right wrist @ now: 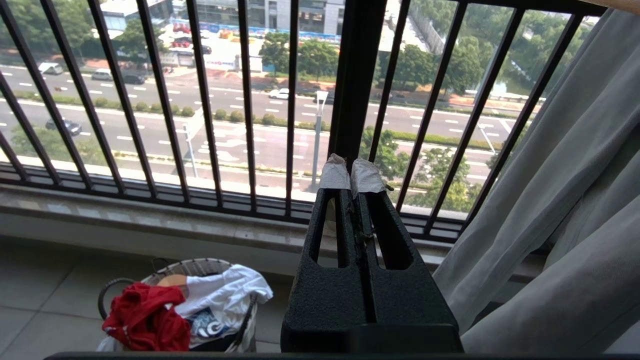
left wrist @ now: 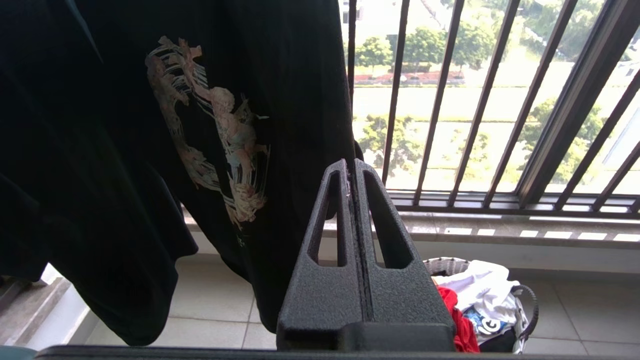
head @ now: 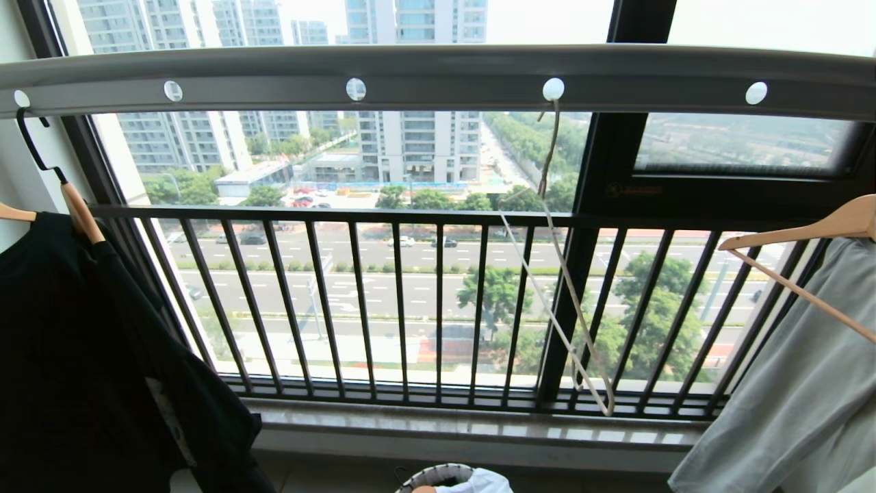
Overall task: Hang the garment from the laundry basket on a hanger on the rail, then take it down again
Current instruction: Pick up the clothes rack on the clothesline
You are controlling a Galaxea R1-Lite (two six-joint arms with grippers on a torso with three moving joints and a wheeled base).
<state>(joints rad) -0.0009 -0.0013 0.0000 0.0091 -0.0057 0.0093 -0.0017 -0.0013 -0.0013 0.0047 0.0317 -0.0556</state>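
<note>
Below and ahead of your right claw [right wrist: 352, 175], the laundry basket [right wrist: 120, 286] sits on the tiled floor under the window sill, with the garment [right wrist: 146, 316] bunched red on top of its load beside crumpled white printed clothes [right wrist: 225, 290]. Your right claw is pressed fully shut, its taped tips touching, and it holds nothing; a grey shirt [right wrist: 565, 210] hangs just beside it. Your left claw [left wrist: 351, 167] is likewise closed tight and empty, with the black shirt [left wrist: 165, 150] hanging close alongside it and the same basket low on the floor beyond it. Neither claw shows in the head view. Up above both claws, the rail [head: 438, 79] runs across the window, and the hanger [head: 561, 274] dangles bare from one of its round holes, hanging in front of the dark window railing [head: 342, 301]. You also see wooden hangers [head: 814, 229] carrying the black and grey shirts at either end of the rail.
</note>
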